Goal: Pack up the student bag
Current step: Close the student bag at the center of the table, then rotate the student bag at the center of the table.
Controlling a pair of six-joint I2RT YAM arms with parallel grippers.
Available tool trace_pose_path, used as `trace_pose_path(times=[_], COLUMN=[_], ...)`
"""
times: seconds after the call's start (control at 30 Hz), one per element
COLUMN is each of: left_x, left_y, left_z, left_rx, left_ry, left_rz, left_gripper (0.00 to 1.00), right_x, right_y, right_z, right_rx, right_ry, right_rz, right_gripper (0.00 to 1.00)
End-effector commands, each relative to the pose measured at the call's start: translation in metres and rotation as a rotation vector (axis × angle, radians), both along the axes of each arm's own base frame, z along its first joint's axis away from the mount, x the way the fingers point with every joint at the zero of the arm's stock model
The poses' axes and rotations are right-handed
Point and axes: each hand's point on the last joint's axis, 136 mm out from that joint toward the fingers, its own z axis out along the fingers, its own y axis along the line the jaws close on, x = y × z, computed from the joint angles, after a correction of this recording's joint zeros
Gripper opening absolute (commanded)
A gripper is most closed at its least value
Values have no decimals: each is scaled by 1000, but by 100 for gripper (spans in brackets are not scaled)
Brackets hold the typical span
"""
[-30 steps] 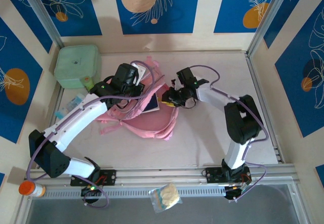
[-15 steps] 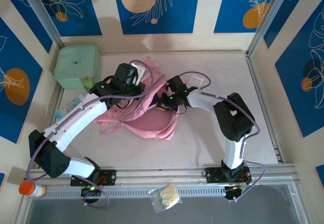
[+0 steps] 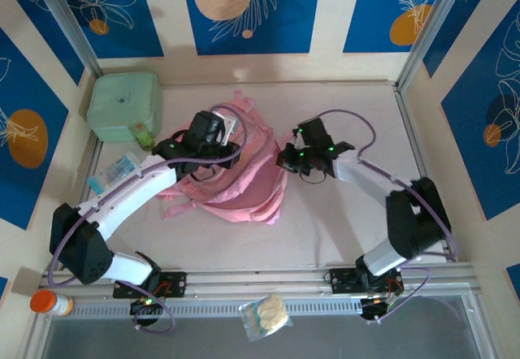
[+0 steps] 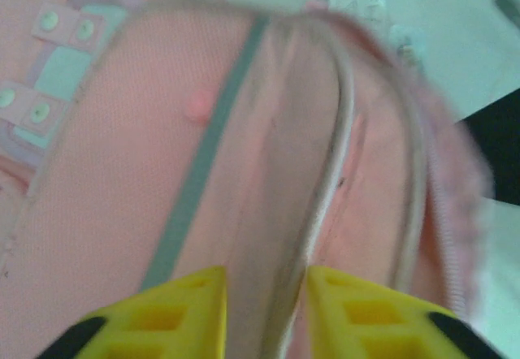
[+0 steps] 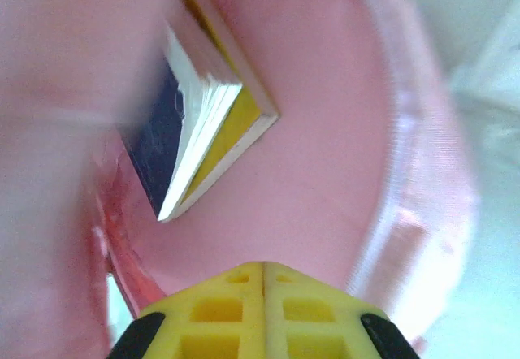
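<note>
Left fingers: The left gripper (image 4: 264, 278) stands parted, clamping nothing. The rim (image 4: 325, 180) of the bag (image 3: 244, 184) runs up between the two pads. We judge it is placed there to keep the mouth lifted.
Right fingers: The right gripper (image 5: 264, 266) is clenched tip to tip on nothing. It sits at the bag's right side, aimed into the pink lining.
Book: A book (image 5: 207, 123) lies slanted inside the bag, one corner towards the opening. We take it as packed, though perhaps not fully seated.
Bag: It lies flat mid-table, its top towards the back edge.
Edges: The rim is soft and slack, and we judge it may sag over the book's corner.
Room: There is bare table (image 3: 341, 221) from the bag to the right edge, but for a white packet near the bag. The left is tighter, with a green case (image 3: 122, 103) in the back-left corner.
</note>
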Motion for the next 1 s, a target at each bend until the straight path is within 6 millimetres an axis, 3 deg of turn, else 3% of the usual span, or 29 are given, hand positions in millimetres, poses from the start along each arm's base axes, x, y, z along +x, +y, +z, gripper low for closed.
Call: trace_pose_path(times=[0.0, 0.1, 0.17, 0.37, 0.47, 0.7, 0.97], left_x=[-15, -29, -38, -59, -64, -58, -41], left_y=[-7, 18, 43, 115, 136, 170, 183], left_z=[34, 40, 35, -25, -59, -115, -147], left_rx=[-171, -212, -216, -223, -284, -451, -570], left_ry=[-27, -47, -48, 82, 174, 325, 393], left_rz=[-21, 57, 139, 410, 528, 748, 861], left_gripper=[37, 46, 50, 60, 63, 63, 58], right_x=[-28, -42, -53, -92, -107, -123, -125], right_y=[-42, -53, -48, 9, 38, 78, 86], right_z=[-2, 11, 15, 6, -3, -19, -32], right_rx=[-117, -142, -149, -147, -164, -222, -233], right_ry=[31, 18, 28, 85, 90, 96, 119], right_rz=[-41, -29, 16, 185, 256, 347, 345], right_gripper=[3, 6, 6, 8, 8, 9, 9])
